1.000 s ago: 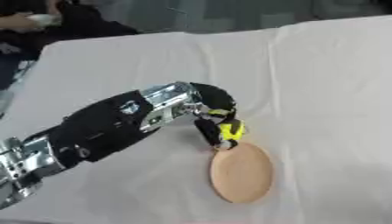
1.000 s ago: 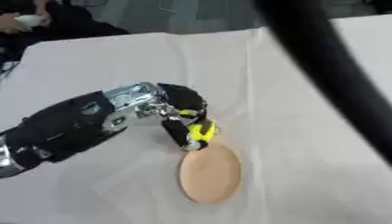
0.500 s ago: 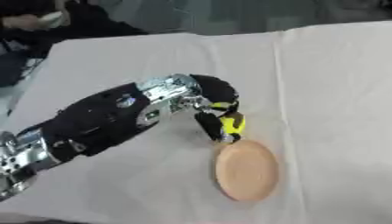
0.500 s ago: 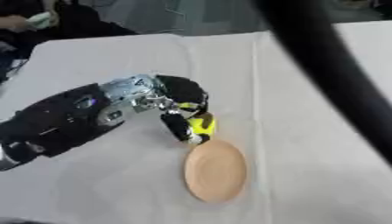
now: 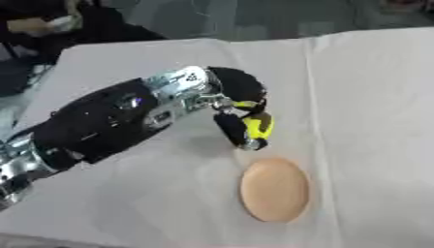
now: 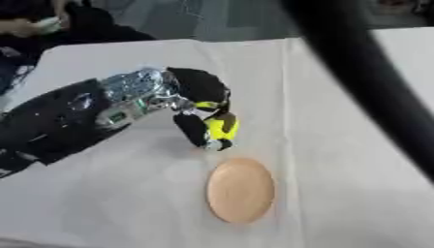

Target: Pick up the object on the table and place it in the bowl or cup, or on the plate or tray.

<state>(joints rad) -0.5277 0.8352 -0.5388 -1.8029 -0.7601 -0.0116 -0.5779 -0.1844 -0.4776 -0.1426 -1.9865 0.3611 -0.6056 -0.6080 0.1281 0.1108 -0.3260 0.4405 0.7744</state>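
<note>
White cloth covers the surface [image 5: 373,97], with a seam running down it from about 12 o'clock toward 6 o'clock, just right of the work. Near the middle, the left hand [image 5: 240,104] reaches in from 9 o'clock on a black and silver arm, its fingers pointing down toward the cloth. They are curled round a small yellow object [image 5: 258,125], pinched between thumb and fingers, so the object sits in the hand well above the cloth rather than lying on it. At about 5 o'clock from the hand lies a flat tan plate [image 5: 274,189], bare, its near rim below the fingertips but apart from them. In the right eye view a blurred dark band [image 6: 373,82] crosses from 12 o'clock to 4 o'clock; what it is cannot be told.
</note>
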